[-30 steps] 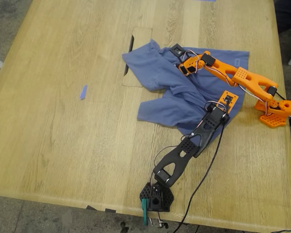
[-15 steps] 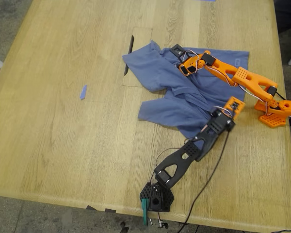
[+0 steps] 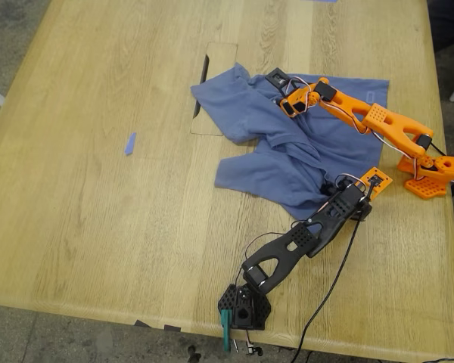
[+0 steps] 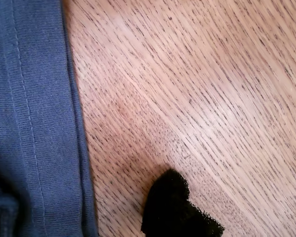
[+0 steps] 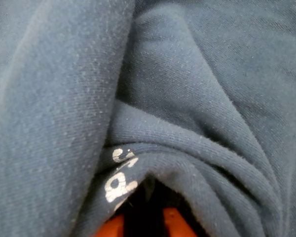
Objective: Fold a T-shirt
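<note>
The slate-blue T-shirt (image 3: 250, 113) lies crumpled on the wooden table (image 3: 98, 227), right of centre in the exterior view. My second gripper (image 3: 281, 89), on the orange arm, is shut on a bunched fold near the shirt's far edge. In its wrist view, cloth (image 5: 187, 98) with white print (image 5: 121, 180) gathers between the orange jaws. My first gripper (image 3: 363, 198), on the black arm, hovers over bare wood just off the shirt's near hem (image 4: 34, 123). Only one black fingertip (image 4: 177, 207) shows, and it holds nothing.
A rectangular panel (image 3: 216, 91) with a dark slot (image 3: 203, 72) is set into the table, partly under the shirt. A small blue strip (image 3: 129, 143) lies at the exterior view's left. The orange base (image 3: 427, 181) and the black base (image 3: 244, 306) stand near table edges. A black cable (image 3: 333, 280) trails.
My first gripper has swung off the shirt toward the exterior view's right and lowered over bare table. The shirt's near corner has drawn in. The orange arm has stayed put.
</note>
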